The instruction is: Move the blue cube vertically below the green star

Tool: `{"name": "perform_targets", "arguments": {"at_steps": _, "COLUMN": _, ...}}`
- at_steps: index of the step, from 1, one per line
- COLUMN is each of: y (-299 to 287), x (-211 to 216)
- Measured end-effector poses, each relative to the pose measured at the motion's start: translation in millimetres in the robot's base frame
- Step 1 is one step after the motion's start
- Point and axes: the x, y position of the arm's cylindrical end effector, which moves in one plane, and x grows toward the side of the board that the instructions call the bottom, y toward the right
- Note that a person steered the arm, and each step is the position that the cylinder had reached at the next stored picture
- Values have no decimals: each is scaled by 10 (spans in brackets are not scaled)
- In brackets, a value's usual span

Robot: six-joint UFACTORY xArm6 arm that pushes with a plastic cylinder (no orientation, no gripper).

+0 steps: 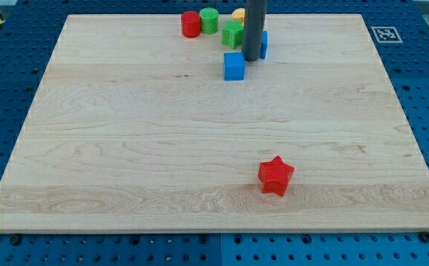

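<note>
Blue cube [234,66] sitting just below the top-centre cluster, at about 6 o'clock from green star [233,34], a thin strip of board between the two. Looks like step nearly done, maybe final trim only — judgement, not certainty. Rod coming down from view's top, my tip [251,60] on the board right beside the cube, at roughly 2 o'clock from it, v. close, contact or not can't tell. No jaws on this rig, so nothing clenched or released: just a bare rod, carrying nothing.

Behind the rod, a second blue block [263,44], partly hidden, shape unclear. Red cylinder [190,24] and green cylinder [209,20] at 10–11 o'clock from the star, near top edge. Yellow block [238,14] peeking at 12 o'clock of the star, mostly covered. Red star [275,176] well apart, low on the board, approx 5 o'clock from the cube.

Next move, if any: small nudge only, checking cube stays lined up under star; tip needs to pull clear w/o dragging cube sideways or bumping the hidden blue block. Risk: cluster tight, easy to clip the star.
</note>
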Motion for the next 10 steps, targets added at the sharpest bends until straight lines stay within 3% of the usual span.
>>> {"name": "perform_targets", "arguments": {"at_steps": 3, "y": -764, "x": 42}}
{"name": "perform_targets", "arguments": {"at_steps": 5, "y": -369, "x": 327}}
{"name": "perform_targets", "arguments": {"at_steps": 7, "y": -694, "x": 330}}
{"name": "perform_targets", "arguments": {"at_steps": 10, "y": -695, "x": 569}}
